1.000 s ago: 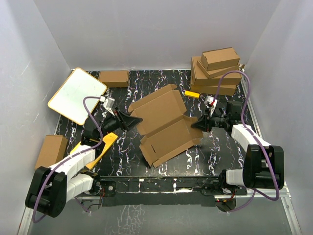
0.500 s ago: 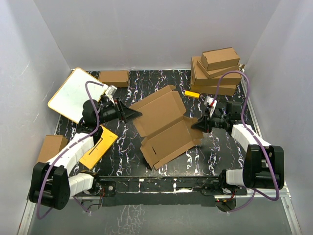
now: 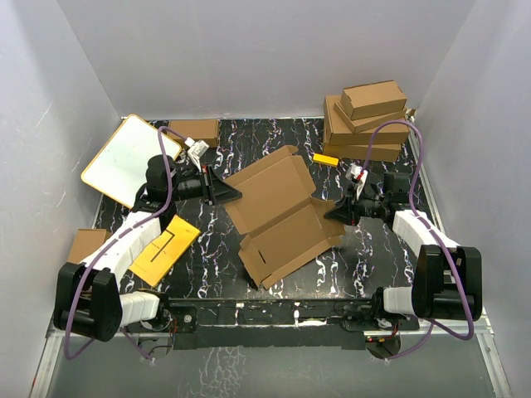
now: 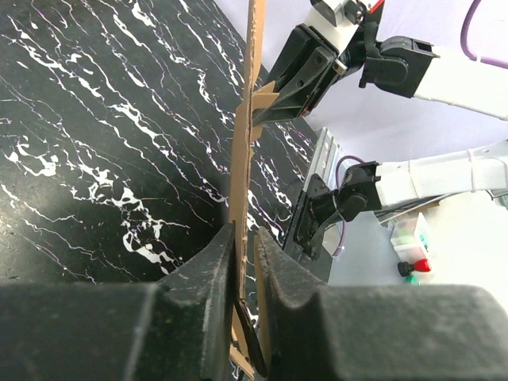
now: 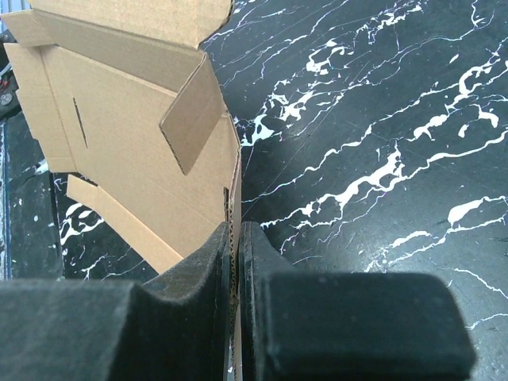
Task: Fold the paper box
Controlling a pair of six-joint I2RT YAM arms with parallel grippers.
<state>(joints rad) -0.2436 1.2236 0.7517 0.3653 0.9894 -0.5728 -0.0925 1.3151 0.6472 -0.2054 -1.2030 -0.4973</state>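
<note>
Two claws: both have hold of the paper box [image 3: 282, 211], one on each side of it.
Paper box: a plain brown corrugated sheet, unfolded, with flaps and a slit. It sits askew in the middle of the top view, over the black marbled bench [image 3: 207, 240].
Left claw [image 3: 226, 192]: at the sheet's upper-left edge. In its wrist view the left claw [image 4: 248, 238] has closed in on the cardboard, which is seen edge-on between its fingers [image 4: 210, 278].
Right claw [image 3: 336, 214]: at the sheet's right edge. In its wrist view the right claw [image 5: 235, 234] is pressed tight on the thin edge, with no gap showing.
Side flap [image 5: 194, 119]: stands up from the sheet, upper left of the right wrist view.
Upper right, top view: a stack of closed brown boxes [image 3: 365, 120], with a small yellow piece [image 3: 324, 159] just below-left of it.
Upper left: a white board with an orange rim [image 3: 129, 162], and a small brown box [image 3: 193, 131] to its right.
Lower left: a yellow flat card [image 3: 166, 249] beside the left arm, and another brown box [image 3: 83, 243] at the bench's left edge.
</note>
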